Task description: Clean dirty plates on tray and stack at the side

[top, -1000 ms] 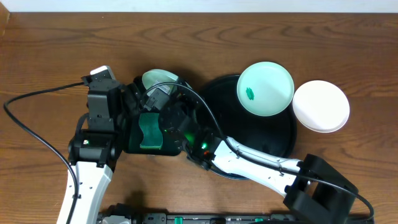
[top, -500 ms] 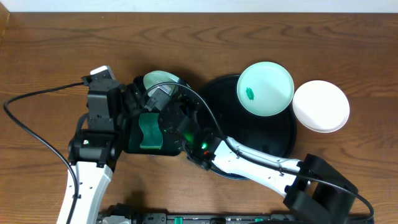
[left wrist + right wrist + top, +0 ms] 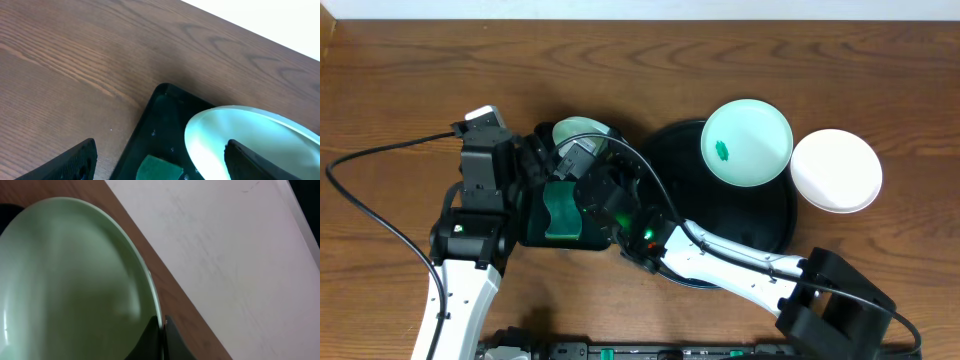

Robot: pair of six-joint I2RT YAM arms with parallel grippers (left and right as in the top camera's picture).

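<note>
No legible text or markings anywhere

A plate (image 3: 747,142) sits on the tray (image 3: 760,212); a second plate (image 3: 835,170) lies just right.

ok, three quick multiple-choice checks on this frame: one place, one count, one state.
1. The white plate lies: A on the table beside the round tray; B in the round tray; C on a green plate.
2. Green plates in view: A one; B two; C three.
3. The right gripper is: A open and empty; B shut on a green plate's rim; C out of view.
Key: 1 A, wood lies under it. 2 B, one smeared plate on the tray, one held plate. 3 B, its fingers pinch the rim in the wrist view.
</note>
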